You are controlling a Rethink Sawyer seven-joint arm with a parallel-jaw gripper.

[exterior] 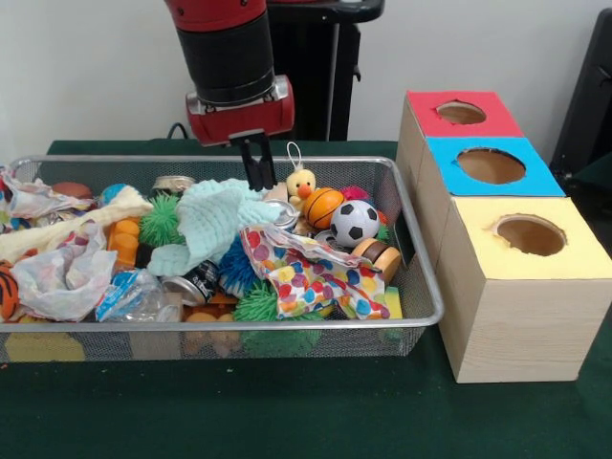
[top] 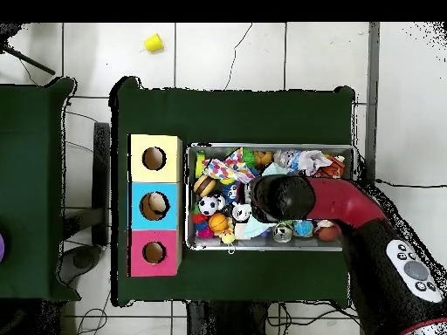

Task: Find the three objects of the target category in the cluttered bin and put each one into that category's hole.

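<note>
Front view shows the gripper (exterior: pixel 257 174) with its thin black fingers together, empty, tips just above a knitted mint cloth (exterior: pixel 215 229) in the wire-mesh bin (exterior: pixel 421 277). At three o'clock sits the glossy soccer ball (exterior: pixel 355 222), beside a dotted cloth (exterior: pixel 311 273).

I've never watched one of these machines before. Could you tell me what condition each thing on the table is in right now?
gripper: low over the bin, fingers close together, holding nothing visible.
wire bin: full of jumbled toys and cloths.
red hole: open.
blue hole: something pale inside.
yellow hole: open.
soccer ball: resting on top.
cans: one on its side, another upright.
</note>
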